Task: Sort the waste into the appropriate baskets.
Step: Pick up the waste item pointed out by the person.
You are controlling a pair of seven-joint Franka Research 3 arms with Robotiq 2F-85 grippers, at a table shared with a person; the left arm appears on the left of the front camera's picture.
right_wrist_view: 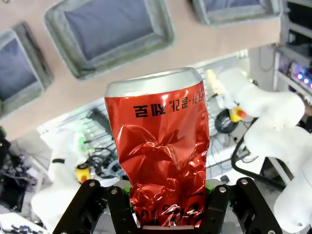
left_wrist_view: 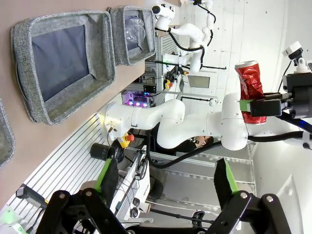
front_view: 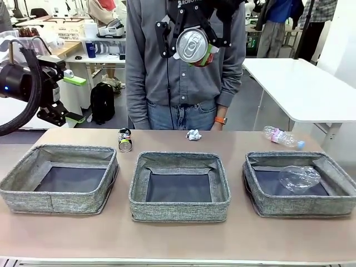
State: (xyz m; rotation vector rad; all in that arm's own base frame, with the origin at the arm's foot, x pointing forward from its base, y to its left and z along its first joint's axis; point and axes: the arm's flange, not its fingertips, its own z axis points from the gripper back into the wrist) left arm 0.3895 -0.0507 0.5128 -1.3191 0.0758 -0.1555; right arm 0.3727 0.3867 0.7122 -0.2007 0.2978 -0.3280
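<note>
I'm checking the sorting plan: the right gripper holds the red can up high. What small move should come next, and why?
Probably lower the right gripper with the red can toward the middle basket, which lies empty roughly beneath it. The right basket already holds a crumpled clear plastic item, so the can likely belongs elsewhere. Release only once it is low.
</note>
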